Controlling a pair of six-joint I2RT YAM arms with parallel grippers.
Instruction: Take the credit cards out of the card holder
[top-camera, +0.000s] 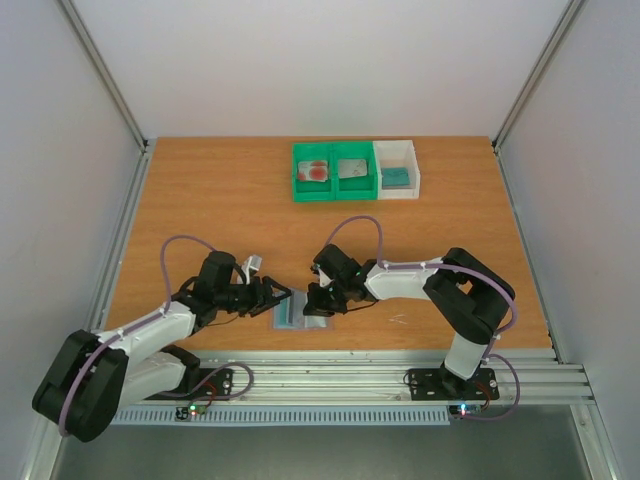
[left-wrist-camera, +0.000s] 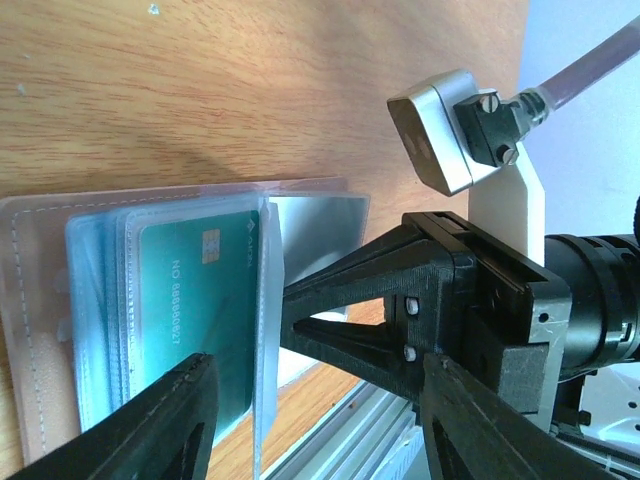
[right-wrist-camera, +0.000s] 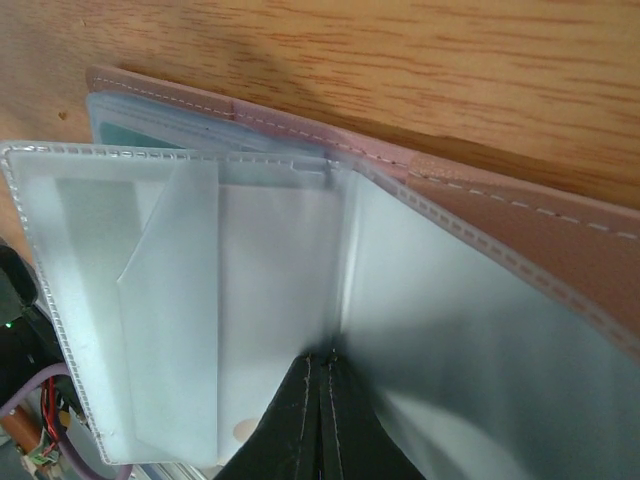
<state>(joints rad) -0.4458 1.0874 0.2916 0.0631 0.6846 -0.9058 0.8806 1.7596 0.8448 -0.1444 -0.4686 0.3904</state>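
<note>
So the card holder (top-camera: 297, 313) is lying open and flat on the worktop (top-camera: 220, 210), close to the front edge, right between the 2 arms. Its long axis runs roughly left to right in the top view, with the fold going near to far. The brownish-pink outside faces down and the pockets face up.

The right end effector (right-wrist-camera: 320, 420) is fully closed on nothing, its tips against the back of 1 clear sleeve (right-wrist-camera: 180, 300) of the holder, and has that leaf standing up off the rest. The right wrist view shows the sleeve's stitched edge and what looks like an empty pocket.

The left end effector (left-wrist-camera: 315, 365) sits about half open, its fingers (left-wrist-camera: 170, 420) either side of the sleeve's edge and clamping nothing.

There's 1 teal-green card (left-wrist-camera: 190, 320) in a pocket on the half nearer the left arm. Its long axis runs parallel to the fold. In the left wrist view the chip end points to the top of the picture and the number reads sideways along its length.

At the far side of the worktop, well apart from the holder, are a green tray (top-camera: 335, 197) and a white tray (top-camera: 415, 165), touching side by side. The green one has a white card with red blotches (top-camera: 316, 171) in its left compartment and a grey card (top-camera: 352, 168) in its right. The white tray holds a teal card (top-camera: 398, 177).
</note>
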